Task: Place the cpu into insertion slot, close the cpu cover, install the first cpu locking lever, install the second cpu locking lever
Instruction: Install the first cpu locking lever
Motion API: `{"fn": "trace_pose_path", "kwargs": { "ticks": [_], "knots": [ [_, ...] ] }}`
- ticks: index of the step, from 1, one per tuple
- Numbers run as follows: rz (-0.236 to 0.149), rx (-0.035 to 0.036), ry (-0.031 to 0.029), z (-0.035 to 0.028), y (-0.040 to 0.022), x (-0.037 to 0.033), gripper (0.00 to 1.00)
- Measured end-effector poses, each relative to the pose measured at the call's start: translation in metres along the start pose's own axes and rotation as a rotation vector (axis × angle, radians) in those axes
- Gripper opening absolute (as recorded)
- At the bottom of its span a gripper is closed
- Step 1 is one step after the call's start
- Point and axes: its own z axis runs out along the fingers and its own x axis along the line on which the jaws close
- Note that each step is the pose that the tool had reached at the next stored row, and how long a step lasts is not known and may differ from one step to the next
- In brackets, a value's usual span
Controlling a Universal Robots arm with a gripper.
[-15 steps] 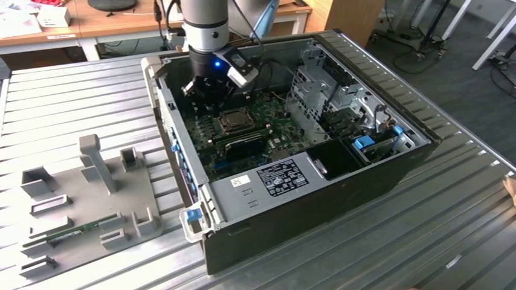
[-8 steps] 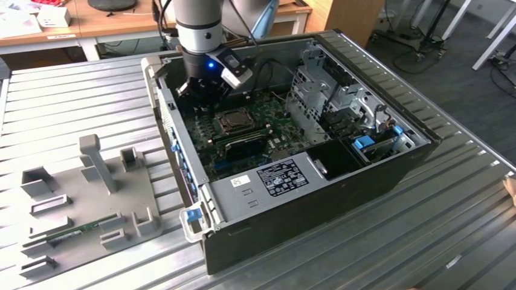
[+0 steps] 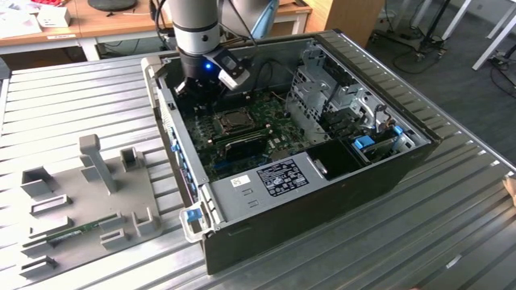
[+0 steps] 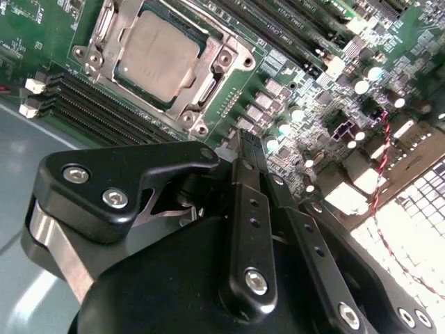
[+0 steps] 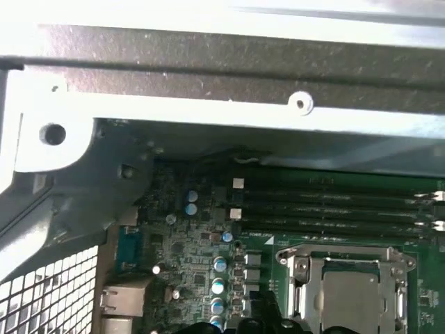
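The cpu lies flat in the insertion slot on the green board, its pale metal top showing. The silver cpu cover lies down around it as a frame. A thin locking lever runs along one side of the socket; whether it is latched is unclear. My gripper hovers beside the socket, a short way off it, with its black fingers together and nothing between them. In the exterior view the gripper hangs inside the open computer case, just behind the socket. The first wrist view shows the cpu and cover.
Long black memory slots run right beside the socket. The case's metal wall stands close behind the gripper. A drive cage fills the case on the exterior view's right. A grey fixture plate lies on the ribbed metal table.
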Motion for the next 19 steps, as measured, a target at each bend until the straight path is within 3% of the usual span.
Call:
{"fn": "trace_pose_path", "kwargs": {
  "ticks": [5,12,19],
  "knots": [
    [0.000,-0.0026,-0.0003,-0.0027,0.0001,-0.0002,0.10],
    [0.000,-0.0034,-0.0002,-0.0125,0.0006,-0.0012,0.10],
    [0.000,-0.0063,-0.0005,-0.0131,0.0007,-0.0007,0.10]
  ]
}}
